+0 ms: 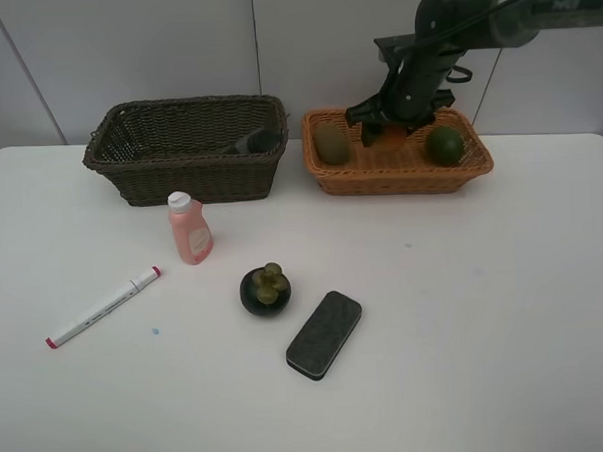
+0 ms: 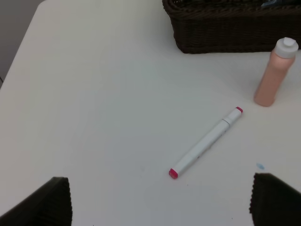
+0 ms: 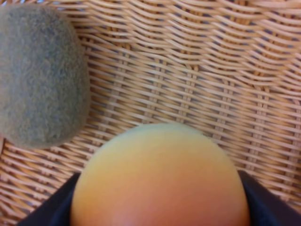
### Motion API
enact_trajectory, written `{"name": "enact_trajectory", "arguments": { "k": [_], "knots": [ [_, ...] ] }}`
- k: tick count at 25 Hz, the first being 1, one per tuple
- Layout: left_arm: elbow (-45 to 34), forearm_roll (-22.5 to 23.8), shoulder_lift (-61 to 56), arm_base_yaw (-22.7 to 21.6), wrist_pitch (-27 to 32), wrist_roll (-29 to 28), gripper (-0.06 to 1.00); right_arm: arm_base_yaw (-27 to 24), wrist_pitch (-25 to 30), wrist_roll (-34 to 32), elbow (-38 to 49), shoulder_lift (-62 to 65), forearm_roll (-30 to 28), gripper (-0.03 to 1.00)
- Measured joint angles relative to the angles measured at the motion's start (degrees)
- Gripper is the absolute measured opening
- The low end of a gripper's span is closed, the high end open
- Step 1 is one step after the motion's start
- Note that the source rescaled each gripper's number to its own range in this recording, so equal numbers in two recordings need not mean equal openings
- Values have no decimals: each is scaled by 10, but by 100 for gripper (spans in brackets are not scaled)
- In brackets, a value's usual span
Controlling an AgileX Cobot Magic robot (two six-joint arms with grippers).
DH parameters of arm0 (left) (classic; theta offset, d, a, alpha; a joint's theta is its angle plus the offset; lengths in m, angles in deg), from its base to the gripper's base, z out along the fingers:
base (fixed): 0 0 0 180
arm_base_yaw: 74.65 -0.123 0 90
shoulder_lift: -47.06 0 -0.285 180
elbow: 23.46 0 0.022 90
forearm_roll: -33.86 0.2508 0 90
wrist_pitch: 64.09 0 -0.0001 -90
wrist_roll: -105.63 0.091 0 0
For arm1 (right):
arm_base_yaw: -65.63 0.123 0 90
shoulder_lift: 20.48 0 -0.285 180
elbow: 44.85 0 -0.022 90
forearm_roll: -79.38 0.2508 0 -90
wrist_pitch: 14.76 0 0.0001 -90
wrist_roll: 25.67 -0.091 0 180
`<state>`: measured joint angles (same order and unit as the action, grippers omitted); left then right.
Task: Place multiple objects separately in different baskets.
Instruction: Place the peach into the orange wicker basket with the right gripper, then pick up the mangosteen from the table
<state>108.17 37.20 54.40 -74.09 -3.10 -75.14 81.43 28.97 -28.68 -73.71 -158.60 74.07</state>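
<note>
Exterior high view: the right gripper [image 1: 384, 130] clasps the peach [image 3: 160, 174] in the light basket [image 1: 400, 185] with kiwi [image 1: 330, 143] and green fruit [image 1: 443, 145], the left gripper [image 2: 162, 195] gapes, and pink bottle [image 1: 190, 231], marker [image 1: 103, 307], mangosteen [image 1: 265, 289] and eraser [image 1: 324, 334] lie unsorted on the table [image 1: 486, 328].

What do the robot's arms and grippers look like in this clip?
The right arm is black, with a grey upper link and a looping black cable near the wrist. Of the left gripper, only two dark fingers with ridged edges show.
</note>
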Motion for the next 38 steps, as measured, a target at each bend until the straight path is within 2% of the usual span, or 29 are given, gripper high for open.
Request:
{"name": "enact_trajectory", "arguments": {
  "k": [1, 2, 3, 4, 6, 8, 16, 20, 26, 34, 38],
  "knots": [
    [0, 0, 0, 0, 0, 0, 100, 0, 1, 4, 0, 0, 0, 51],
    [0, 0, 0, 0, 0, 0, 100, 0, 4, 6, 0, 0, 0, 62],
    [0, 0, 0, 0, 0, 0, 100, 0, 4, 6, 0, 0, 0, 78],
    [0, 0, 0, 0, 0, 0, 100, 0, 4, 6, 0, 0, 0, 87],
    [0, 0, 0, 0, 0, 0, 100, 0, 4, 7, 0, 0, 0, 95],
    [0, 0, 0, 0, 0, 0, 100, 0, 4, 7, -1, 0, 0, 98],
    [0, 0, 0, 0, 0, 0, 100, 0, 8, 9, -1, 0, 10, 99],
    [0, 0, 0, 0, 0, 0, 100, 2, 31, 12, -1, 8, 10, 99],
    [0, 0, 0, 0, 0, 0, 100, 17, 99, 12, -1, 52, 14, 99],
    [0, 0, 0, 0, 0, 0, 100, 72, 244, 12, -2, 100, 24, 99],
    [0, 0, 0, 0, 0, 0, 100, 114, 260, 12, -2, 112, 29, 99]
  ]
}}
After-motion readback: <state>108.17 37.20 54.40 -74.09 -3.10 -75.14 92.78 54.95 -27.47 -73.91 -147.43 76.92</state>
